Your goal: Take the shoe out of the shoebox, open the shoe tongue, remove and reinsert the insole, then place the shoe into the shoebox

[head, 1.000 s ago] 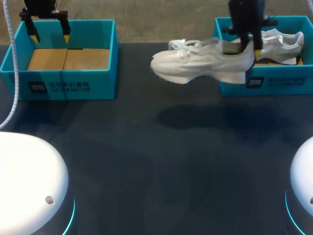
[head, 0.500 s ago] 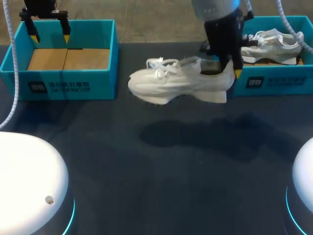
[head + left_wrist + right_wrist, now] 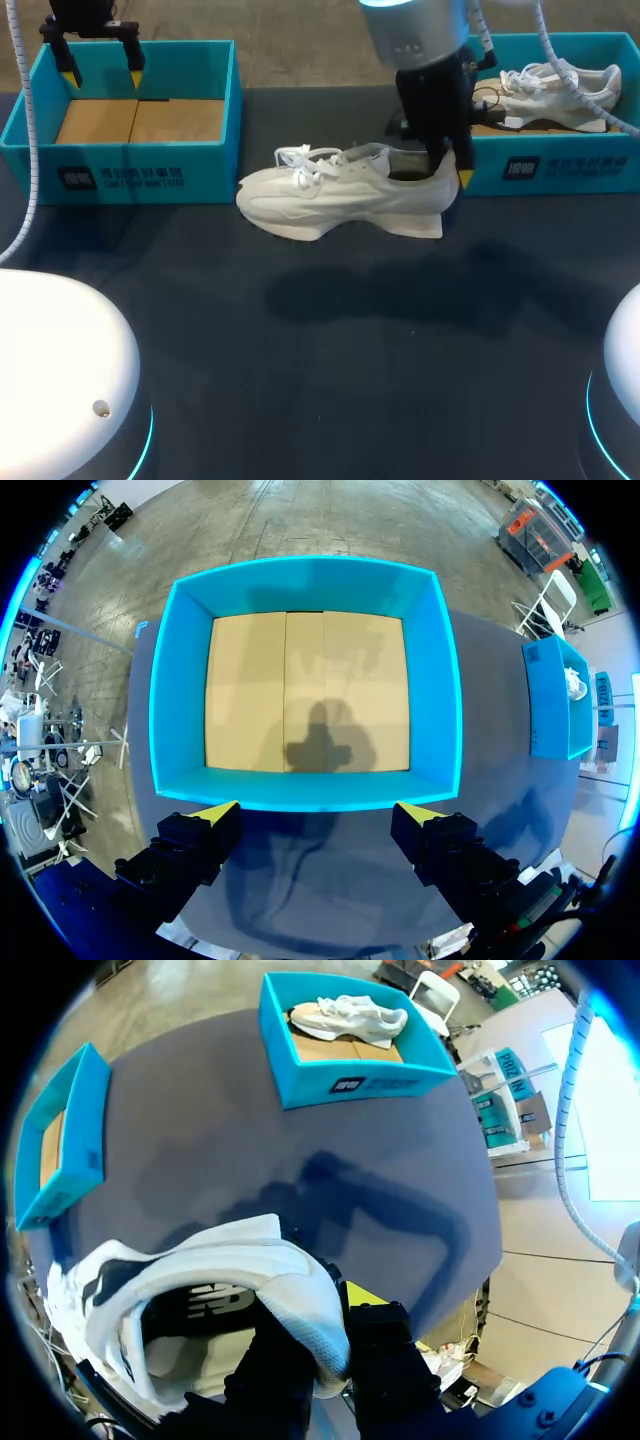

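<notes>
White laced shoe (image 3: 340, 195) hangs level in mid-air, toe left, heel collar pinched in right gripper (image 3: 448, 170), between left shoebox (image 3: 130, 175) and right shoebox (image 3: 560, 165), which holds second white shoe (image 3: 555, 85).

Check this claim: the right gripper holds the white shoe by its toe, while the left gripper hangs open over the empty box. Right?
No: the right gripper holds the white shoe by its heel, as the head view shows; the rest stands.
</notes>
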